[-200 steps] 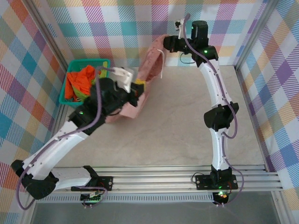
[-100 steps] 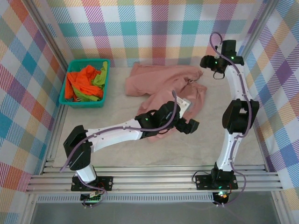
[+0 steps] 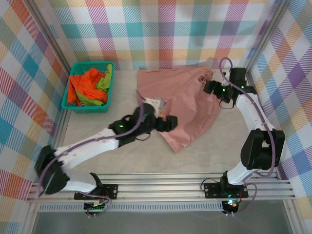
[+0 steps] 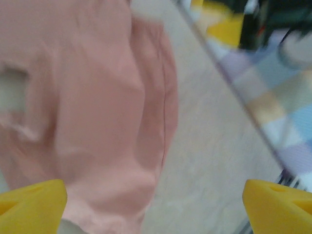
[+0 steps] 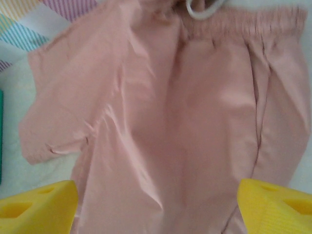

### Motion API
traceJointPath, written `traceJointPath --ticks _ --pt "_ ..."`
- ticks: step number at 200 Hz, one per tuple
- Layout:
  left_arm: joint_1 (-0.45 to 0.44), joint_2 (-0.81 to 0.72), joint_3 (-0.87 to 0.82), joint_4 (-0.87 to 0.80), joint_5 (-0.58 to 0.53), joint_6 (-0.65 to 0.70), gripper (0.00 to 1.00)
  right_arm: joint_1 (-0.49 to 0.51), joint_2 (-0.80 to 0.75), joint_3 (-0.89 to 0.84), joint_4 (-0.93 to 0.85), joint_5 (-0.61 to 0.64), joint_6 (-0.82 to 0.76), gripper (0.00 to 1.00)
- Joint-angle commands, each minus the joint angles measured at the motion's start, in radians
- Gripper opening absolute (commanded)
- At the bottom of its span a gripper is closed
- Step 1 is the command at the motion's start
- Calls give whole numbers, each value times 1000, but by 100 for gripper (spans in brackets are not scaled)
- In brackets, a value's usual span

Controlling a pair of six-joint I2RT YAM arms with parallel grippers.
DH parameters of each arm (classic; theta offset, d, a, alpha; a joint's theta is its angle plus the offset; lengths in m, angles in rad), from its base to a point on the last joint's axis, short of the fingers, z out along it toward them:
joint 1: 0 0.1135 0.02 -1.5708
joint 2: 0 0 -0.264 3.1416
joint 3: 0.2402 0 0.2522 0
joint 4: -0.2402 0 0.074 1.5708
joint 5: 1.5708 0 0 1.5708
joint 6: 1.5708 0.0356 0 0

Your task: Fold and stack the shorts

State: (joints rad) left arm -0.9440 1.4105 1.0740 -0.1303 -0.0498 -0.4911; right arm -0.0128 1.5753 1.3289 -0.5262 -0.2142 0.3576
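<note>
Top external showed the left gripper (image 3: 169, 123) and right gripper (image 3: 208, 87) open over rumpled pink shorts (image 3: 187, 105); flattening them first seemed wise.

Left end effector (image 3: 170, 123) spread wide, right end effector (image 3: 208, 87) likewise, arms outstretched

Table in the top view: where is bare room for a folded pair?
Bare: the near strip of table between the pink shorts and front rail; a gap between basket and shorts. Crowded: the far right around the right pincer.
</note>
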Motion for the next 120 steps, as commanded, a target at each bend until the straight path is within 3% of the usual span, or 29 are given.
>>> traceJointPath --ticks 1,47,71,120 --pt "-79 138 24 -15 32 -65 91 -10 -92 -59 41 -22 46 86" --pt "-154 314 67 -83 -50 -129 89 -86 -201 -157 13 -47 89 88" --pt "-170 398 131 -120 -34 -106 89 -98 -233 -189 18 -54 89 88" --pt "-223 557 286 -309 -170 -40 86 -99 -239 -203 14 -83 86 88"
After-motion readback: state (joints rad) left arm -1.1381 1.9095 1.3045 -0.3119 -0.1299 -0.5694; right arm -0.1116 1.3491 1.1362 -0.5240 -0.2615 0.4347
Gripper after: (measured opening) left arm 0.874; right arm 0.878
